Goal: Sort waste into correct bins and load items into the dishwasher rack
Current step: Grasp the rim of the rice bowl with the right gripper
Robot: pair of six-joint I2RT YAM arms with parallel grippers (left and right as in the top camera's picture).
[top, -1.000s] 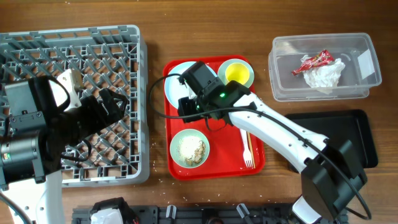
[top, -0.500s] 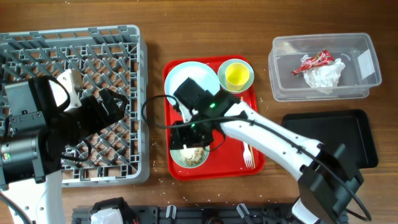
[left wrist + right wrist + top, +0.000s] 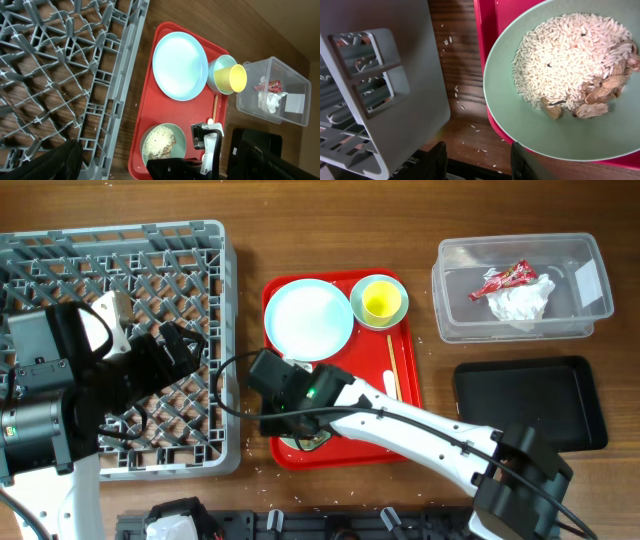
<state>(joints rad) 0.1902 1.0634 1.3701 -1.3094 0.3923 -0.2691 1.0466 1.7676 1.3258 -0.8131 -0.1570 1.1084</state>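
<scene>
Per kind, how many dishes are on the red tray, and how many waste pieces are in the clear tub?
Plates: 1, plate
Cups: 1, cup
Bowls: 2, rice bowl, bowl under cup
Waste in tub: 2, wrapper, napkin
Total: 6

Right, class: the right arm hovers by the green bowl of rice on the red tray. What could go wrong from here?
1. The green bowl holds loose rice; a tilted grip on its rim could spill it, and stray grains dot the table.
2. The open right gripper hangs between the bowl and the grey rack, so a finger might clip the rack or the red tray.
</scene>
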